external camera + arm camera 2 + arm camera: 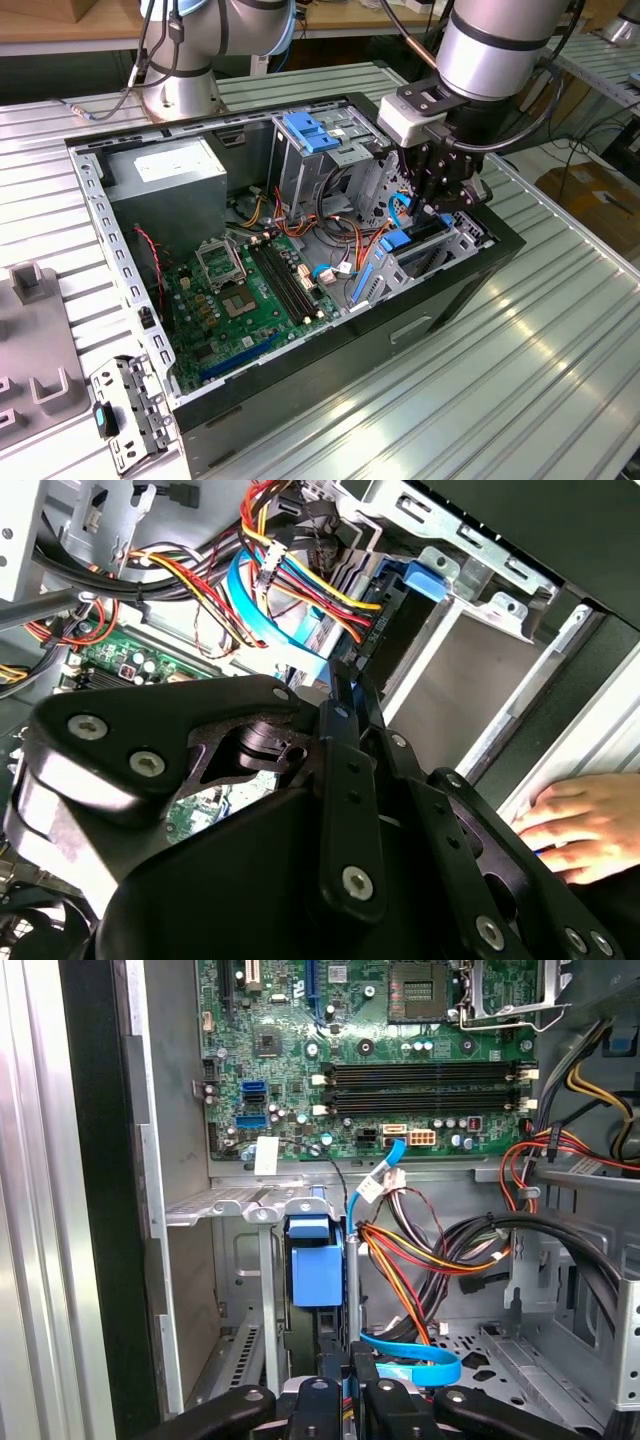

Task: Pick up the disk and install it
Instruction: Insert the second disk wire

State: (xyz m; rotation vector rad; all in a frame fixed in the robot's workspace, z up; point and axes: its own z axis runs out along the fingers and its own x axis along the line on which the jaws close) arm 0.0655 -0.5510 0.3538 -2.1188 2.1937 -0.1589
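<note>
The disk [420, 240] stands on edge in the drive bay at the front corner of the open computer case [480, 275], on the exterior view's right. Its blue plastic rail [316, 1270] shows in the first wrist view, and its dark casing [395, 630] with a blue tab shows in the second wrist view. My gripper [445, 200] hangs straight over the bay, just above the disk. Its fingertips [322, 1392] sit close together, nearly shut, most likely with something thin between them. In the second wrist view the gripper [345, 685] ends next to the disk's top edge.
Orange, red and black cables [430, 1250] and a blue flat cable [420, 1360] lie beside the bay. The motherboard [250, 290], grey power-supply box [165, 180] and blue-topped metal cage [320, 135] are also in the case. A hand [575, 825] rests outside the case. A bracket [125, 410] lies on the table.
</note>
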